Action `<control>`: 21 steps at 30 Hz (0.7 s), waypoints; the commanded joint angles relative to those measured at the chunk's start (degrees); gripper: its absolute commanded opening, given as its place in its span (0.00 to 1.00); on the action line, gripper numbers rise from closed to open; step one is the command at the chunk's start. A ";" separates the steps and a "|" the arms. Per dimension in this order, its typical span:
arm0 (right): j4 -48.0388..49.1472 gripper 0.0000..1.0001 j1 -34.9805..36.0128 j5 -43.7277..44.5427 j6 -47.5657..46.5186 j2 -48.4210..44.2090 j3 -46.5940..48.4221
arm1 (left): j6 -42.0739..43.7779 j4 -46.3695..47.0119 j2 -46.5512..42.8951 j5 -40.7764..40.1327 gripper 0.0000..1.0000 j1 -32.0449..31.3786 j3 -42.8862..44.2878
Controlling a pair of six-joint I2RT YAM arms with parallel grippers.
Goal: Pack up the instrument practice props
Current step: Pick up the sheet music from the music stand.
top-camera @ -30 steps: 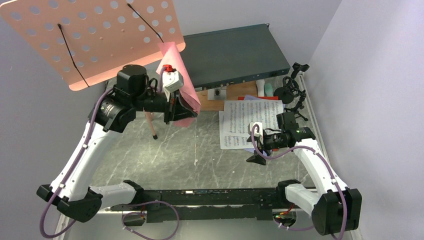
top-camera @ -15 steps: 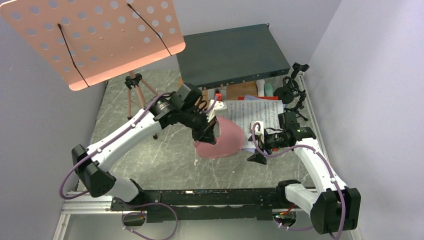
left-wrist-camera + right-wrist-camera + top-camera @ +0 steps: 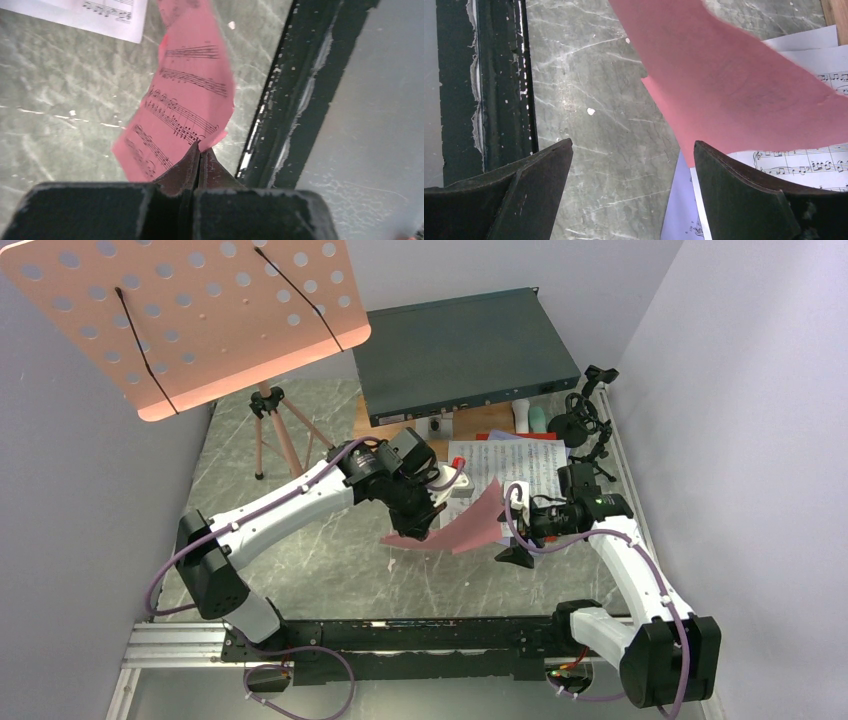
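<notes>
Left arm's fingers (image 3: 196,161) clamp one corner of a pink sheet of music (image 3: 470,527), which hangs curled over the worktop (image 3: 330,560) just near of the white pages (image 3: 520,465). Right arm's fingers (image 3: 729,175) stand wide apart and empty, close beside it. Light and floppy, the paper probably creases easily, so an edge pinch suits it.
</notes>
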 commanded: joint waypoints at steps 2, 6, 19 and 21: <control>-1.01 0.94 -0.76 -3.77 -2.08 -1.01 1.41 | 2.58 -0.51 -2.92 -11.64 0.00 -2.82 2.83; -13.82 0.95 -3.94 -14.41 -10.61 -3.61 10.25 | 3.33 -2.18 -4.95 -14.48 0.00 -4.14 3.69; -12.57 0.95 2.20 -5.19 -11.72 0.85 16.00 | 4.14 -2.83 -4.59 -14.54 0.00 -4.75 6.40; -10.66 0.94 3.79 -2.54 -10.14 0.55 16.33 | 4.14 -3.35 -4.52 -14.67 0.00 -4.82 6.56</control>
